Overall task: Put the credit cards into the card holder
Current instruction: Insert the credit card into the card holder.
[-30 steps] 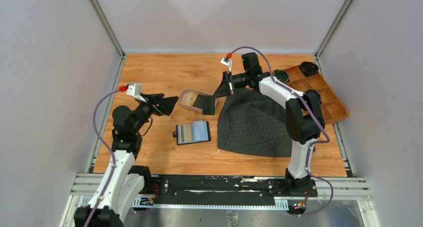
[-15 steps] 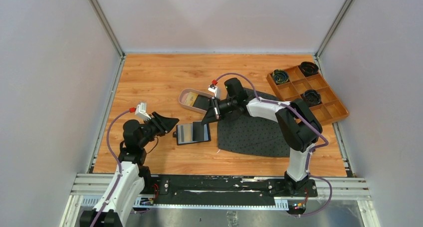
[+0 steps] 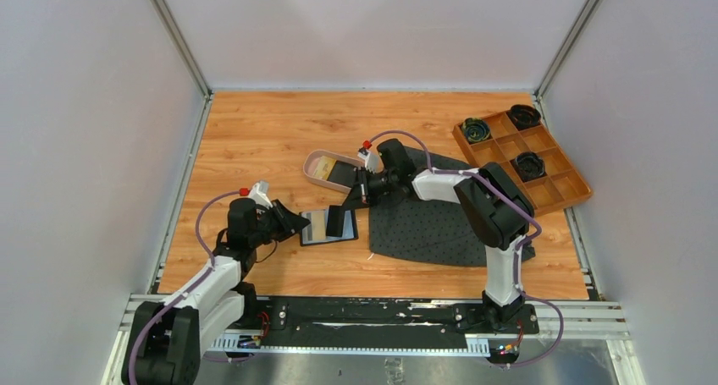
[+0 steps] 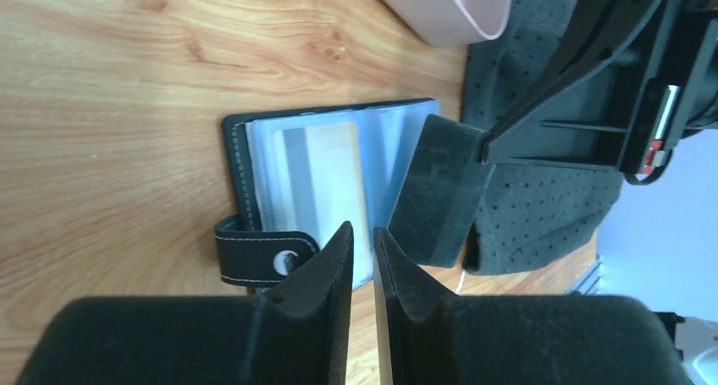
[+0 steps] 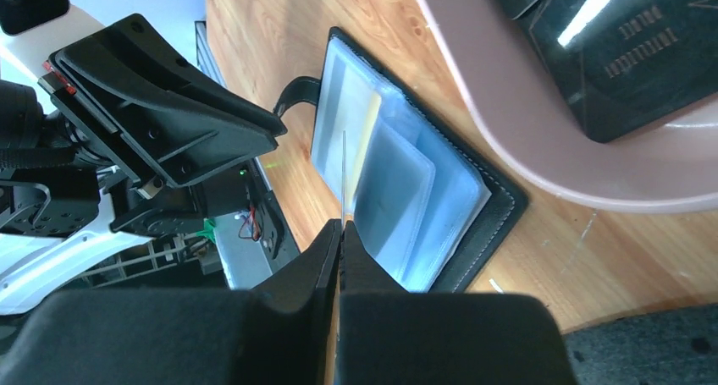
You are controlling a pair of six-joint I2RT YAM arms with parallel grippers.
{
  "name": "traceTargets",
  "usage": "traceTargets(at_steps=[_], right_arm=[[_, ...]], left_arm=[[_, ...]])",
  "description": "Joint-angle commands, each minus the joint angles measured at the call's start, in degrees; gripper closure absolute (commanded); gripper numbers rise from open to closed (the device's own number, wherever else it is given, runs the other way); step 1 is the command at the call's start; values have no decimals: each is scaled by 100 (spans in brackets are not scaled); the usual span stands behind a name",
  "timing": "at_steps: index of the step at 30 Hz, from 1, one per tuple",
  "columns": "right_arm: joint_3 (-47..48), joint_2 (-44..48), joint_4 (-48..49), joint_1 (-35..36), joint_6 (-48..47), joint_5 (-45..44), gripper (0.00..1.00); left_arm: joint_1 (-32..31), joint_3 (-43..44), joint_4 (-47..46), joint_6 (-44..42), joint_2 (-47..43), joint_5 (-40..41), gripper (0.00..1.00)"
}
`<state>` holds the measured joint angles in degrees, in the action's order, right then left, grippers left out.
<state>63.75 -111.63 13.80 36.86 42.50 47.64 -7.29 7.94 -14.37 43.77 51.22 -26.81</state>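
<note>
Wooden table (image 3: 254, 131); black card (image 5: 626, 63) in tray (image 5: 516, 140), lettering unreadable.

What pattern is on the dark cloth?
Small dots on dark grey cloth, clearest in the left wrist view.

The wooden counter (image 3: 254, 131) carried four items directly on its surface: an open black card holder (image 3: 315, 228) near the front left, a pinkish shallow tray (image 3: 310, 161) just behind it, a dark dotted cloth (image 3: 432, 224) spread to their right, and an orange-brown compartmented box (image 3: 555, 186) at the far right.
</note>
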Motion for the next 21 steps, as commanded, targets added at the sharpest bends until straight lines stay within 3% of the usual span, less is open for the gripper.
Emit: traceTargets(at_steps=[1,21], right_arm=[[104,-121,61,80,78,-255,100],[259,-225,-160,83,40,-346,100]], left_arm=[[-36,24,-22,-261,225,387,83],[-36,-125,-13,-381,855,627,82]])
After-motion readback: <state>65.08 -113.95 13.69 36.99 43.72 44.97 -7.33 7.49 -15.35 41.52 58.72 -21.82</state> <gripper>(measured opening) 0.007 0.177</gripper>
